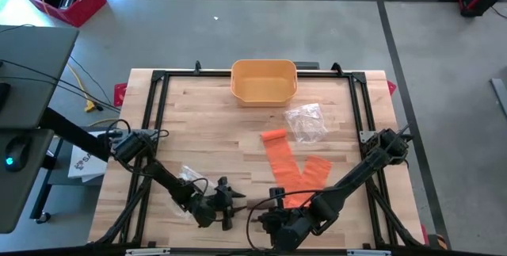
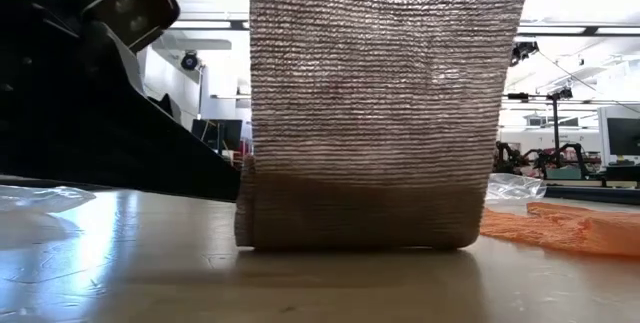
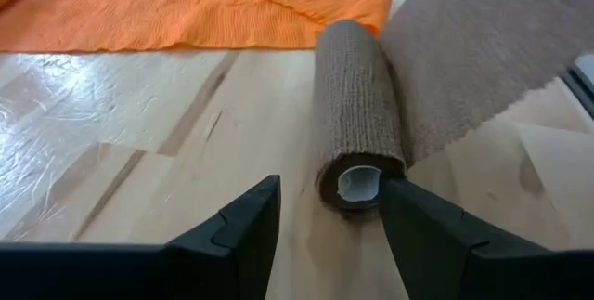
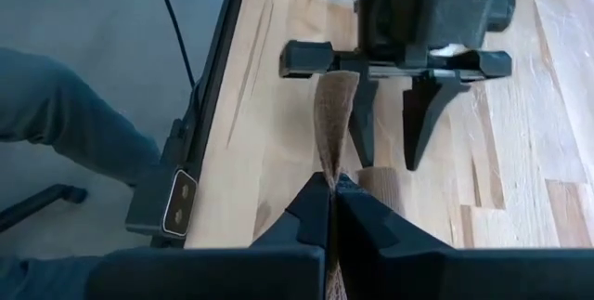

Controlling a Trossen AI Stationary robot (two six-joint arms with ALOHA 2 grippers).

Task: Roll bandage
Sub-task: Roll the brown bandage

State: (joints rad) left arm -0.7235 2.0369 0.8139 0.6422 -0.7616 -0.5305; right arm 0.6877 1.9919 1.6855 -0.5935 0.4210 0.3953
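A brown bandage roll [image 3: 360, 119] lies on the wooden bench [image 1: 206, 129] near its front edge, its loose end lifted upward. The left gripper [image 3: 329, 221] sits at the roll's end with jaws apart, one finger touching the roll. The right gripper [image 4: 330, 209] has its jaws clamped on the raised bandage strip [image 4: 334, 123]; an orange bandage [image 1: 287, 165] lies unrolled nearby.
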